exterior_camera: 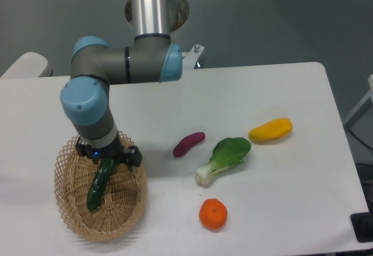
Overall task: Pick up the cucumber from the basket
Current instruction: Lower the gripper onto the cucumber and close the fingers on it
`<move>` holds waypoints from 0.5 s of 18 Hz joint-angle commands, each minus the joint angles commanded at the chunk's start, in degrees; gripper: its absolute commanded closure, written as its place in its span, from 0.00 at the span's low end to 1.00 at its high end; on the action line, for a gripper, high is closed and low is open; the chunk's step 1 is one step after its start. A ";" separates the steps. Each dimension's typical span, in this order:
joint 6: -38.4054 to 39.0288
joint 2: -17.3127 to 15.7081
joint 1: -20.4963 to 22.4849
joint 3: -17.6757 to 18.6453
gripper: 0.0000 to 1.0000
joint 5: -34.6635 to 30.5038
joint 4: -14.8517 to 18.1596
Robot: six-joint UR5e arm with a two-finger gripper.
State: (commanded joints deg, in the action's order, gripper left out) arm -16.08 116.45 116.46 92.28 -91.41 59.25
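Lying under tool (107,158): cucumber (98,186)

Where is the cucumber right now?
The cucumber lies in the basket at the table's lower left in the camera view, its upper end right under the gripper, well left of the purple sweet potato.

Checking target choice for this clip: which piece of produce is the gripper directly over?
The cucumber, dark green and lying in the basket. The gripper sits above its upper end; the purple sweet potato, bok choy, orange and yellow piece lie on the table to the right.
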 joint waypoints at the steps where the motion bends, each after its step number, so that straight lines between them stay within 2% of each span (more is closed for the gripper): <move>1: 0.00 0.62 -0.53 0.17 0.00 0.00 -0.88; 4: -0.09 1.68 -1.23 1.23 0.00 0.00 -3.43; 9: -0.26 3.26 -1.94 2.20 0.00 0.00 -5.37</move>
State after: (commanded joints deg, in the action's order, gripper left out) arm -16.35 119.70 114.52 94.48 -91.41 53.88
